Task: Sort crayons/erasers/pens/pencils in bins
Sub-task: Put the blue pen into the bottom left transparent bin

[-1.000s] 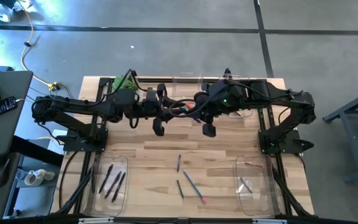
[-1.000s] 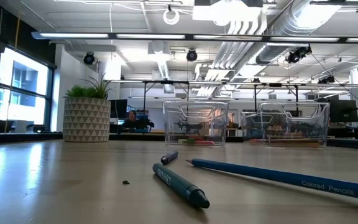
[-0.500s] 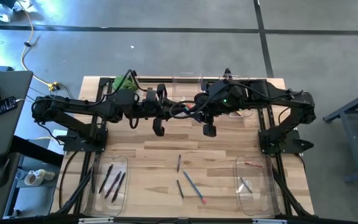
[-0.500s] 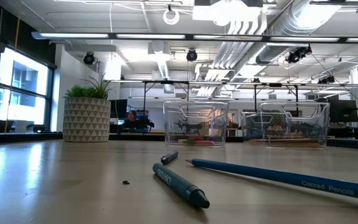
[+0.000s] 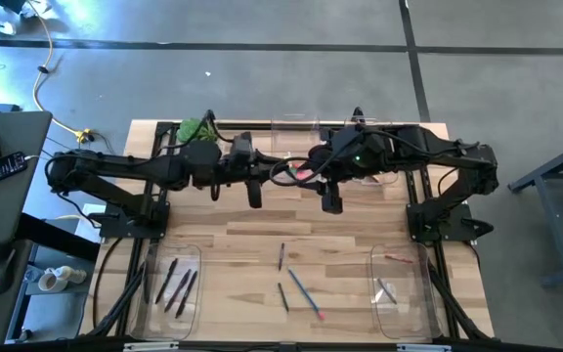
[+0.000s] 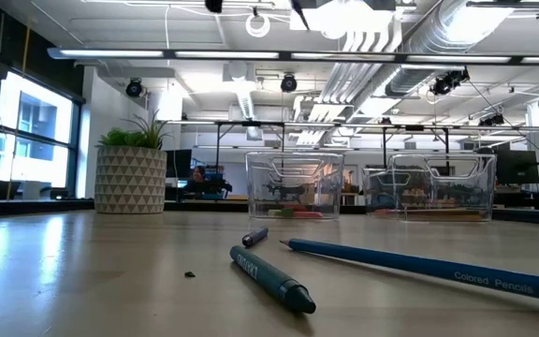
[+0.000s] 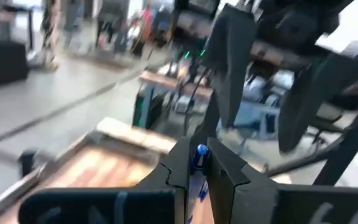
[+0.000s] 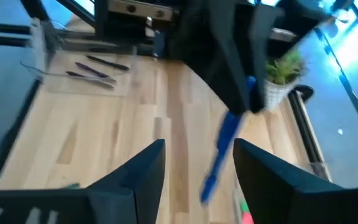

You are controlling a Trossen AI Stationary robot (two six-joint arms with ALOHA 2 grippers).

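Above the table's far middle, my left gripper [image 5: 253, 192] [image 7: 197, 163] is shut on a blue stick [image 8: 227, 144]. Facing it, my right gripper [image 5: 331, 201] [image 8: 197, 158] is open; its fingers stand on either side of the stick's free end without touching it. Two clear bins [image 5: 296, 127] [image 5: 379, 129] stand at the far edge. Two more lie at the near left [image 5: 169, 279], holding dark sticks, and the near right [image 5: 399, 288]. Loose sticks [image 5: 281, 256] [image 5: 304, 293] lie on the wood between them. My left gripper pinches the blue stick near one end [image 8: 248, 84] between its two fingers; that end shows between the fingertips [image 7: 201, 154]. The stick slants away from the fingers toward my right gripper and hangs clear of the table.
In the low view, a blue crayon [image 6: 269, 279] and a blue coloured pencil [image 6: 429, 267] lie close to the camera. The two far bins [image 6: 295, 184] [image 6: 430, 187] stand behind them. A potted plant [image 5: 195, 127] [image 6: 131, 178] stands at the far left. Bare wood lies mid-table.
My left gripper's end has shifted a little toward the far edge and the right arm, and looks narrower from above. Dark parts now show at the low view's top edge, where none showed before. The things on the table have not moved.
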